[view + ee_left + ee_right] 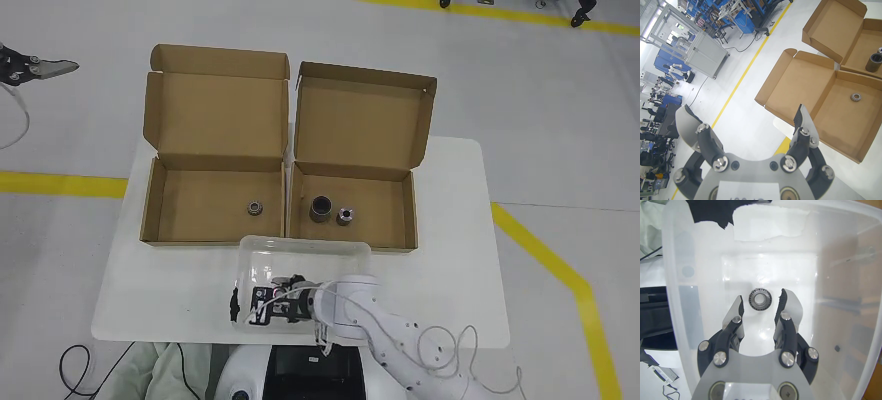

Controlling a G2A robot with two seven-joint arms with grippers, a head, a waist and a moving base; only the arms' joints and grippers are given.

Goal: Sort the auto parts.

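Right fingers [734,312] (clear gaps) around bearing [760,299]

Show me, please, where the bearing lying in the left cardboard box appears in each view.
Top view: the boxed bearing lies in the left box, toward its right wall.
Left wrist view: the boxed bearing lies beyond the open left gripper, in the left box.
Right wrist view: the loose bearing in the clear bin, within the open right gripper, is a different one.
Shared landmark: the dark cylinder in the neighbouring box.
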